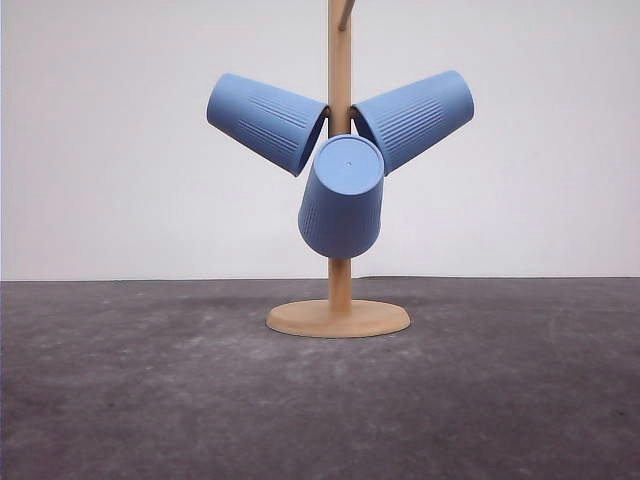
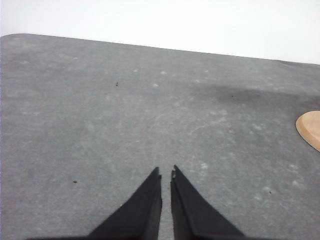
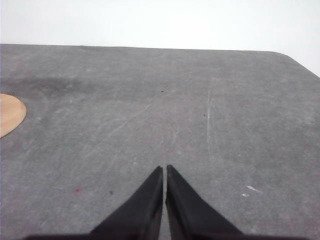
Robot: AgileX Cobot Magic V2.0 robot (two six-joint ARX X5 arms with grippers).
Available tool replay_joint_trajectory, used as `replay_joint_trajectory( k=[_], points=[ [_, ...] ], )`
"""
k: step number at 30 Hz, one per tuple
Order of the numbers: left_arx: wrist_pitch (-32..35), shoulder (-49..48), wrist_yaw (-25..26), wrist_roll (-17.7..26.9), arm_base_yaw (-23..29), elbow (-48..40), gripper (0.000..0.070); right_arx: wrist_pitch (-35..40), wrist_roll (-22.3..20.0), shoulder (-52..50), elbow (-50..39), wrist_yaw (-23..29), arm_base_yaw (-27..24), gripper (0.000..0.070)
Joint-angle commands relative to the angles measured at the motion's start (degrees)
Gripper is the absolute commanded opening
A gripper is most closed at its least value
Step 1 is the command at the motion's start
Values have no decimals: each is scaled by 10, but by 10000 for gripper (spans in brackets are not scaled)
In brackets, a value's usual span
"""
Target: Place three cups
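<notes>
Three light-blue ribbed cups hang upside down on the pegs of a wooden stand (image 1: 339, 317). One cup (image 1: 267, 121) tilts to the left, one cup (image 1: 414, 117) tilts to the right, and the third cup (image 1: 342, 197) points its flat base toward the camera. My left gripper (image 2: 166, 173) is shut over bare grey table with nothing between its black fingers. Over bare table as well, my right gripper (image 3: 165, 168) is shut and holds nothing.
The stand's round wooden base (image 2: 310, 129) shows at the edge of the left wrist view and the same base (image 3: 10, 113) at the edge of the right wrist view. The dark grey table (image 1: 150, 400) ends at a white wall behind the stand.
</notes>
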Motion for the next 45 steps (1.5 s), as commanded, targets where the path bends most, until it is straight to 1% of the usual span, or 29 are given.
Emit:
replay_joint_trajectory(
  k=[1, 45],
  points=[
    [-3, -1, -2, -4, 0, -8, 11, 8, 6, -1, -3, 1, -1, 8],
    [-3, -1, -2, -4, 0, -8, 11, 8, 6, -1, -3, 1, -1, 8]
  ],
)
